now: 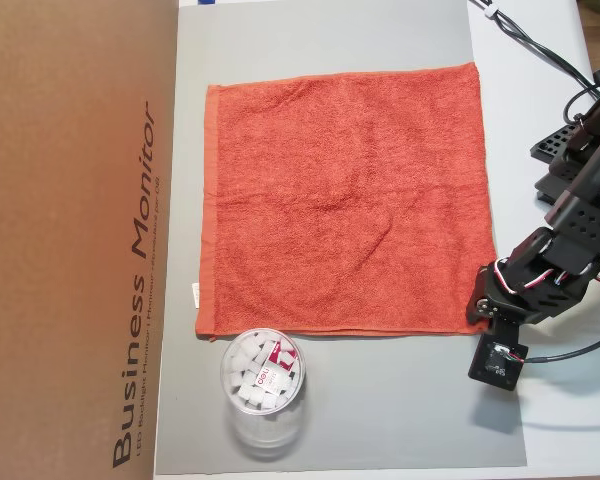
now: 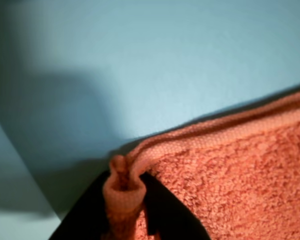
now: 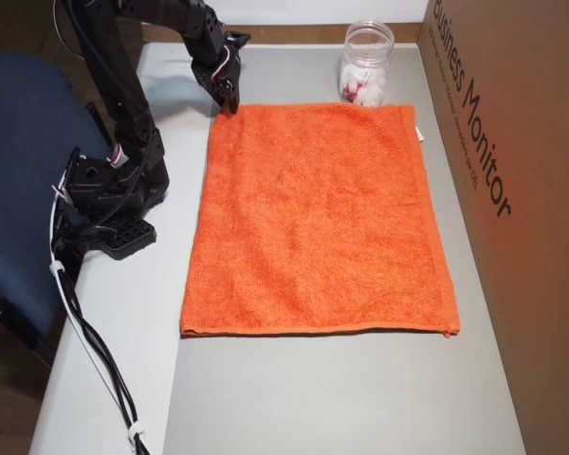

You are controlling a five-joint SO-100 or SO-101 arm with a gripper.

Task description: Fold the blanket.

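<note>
the gripper [image 3: 229,102] is clenched on the blanket [image 3: 318,218] corner; the cloth spreads flat away from the jaws.

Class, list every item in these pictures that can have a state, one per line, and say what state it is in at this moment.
blanket: spread flat on the grey mat, unfolded, one corner bunched and pinched.
gripper: shut on the blanket's corner, down at mat level.
clear jar: upright beside the blanket's edge, holding small white and red items; whether a lid is on cannot be told.
cardboard box: closed, standing along the mat's edge.
</note>
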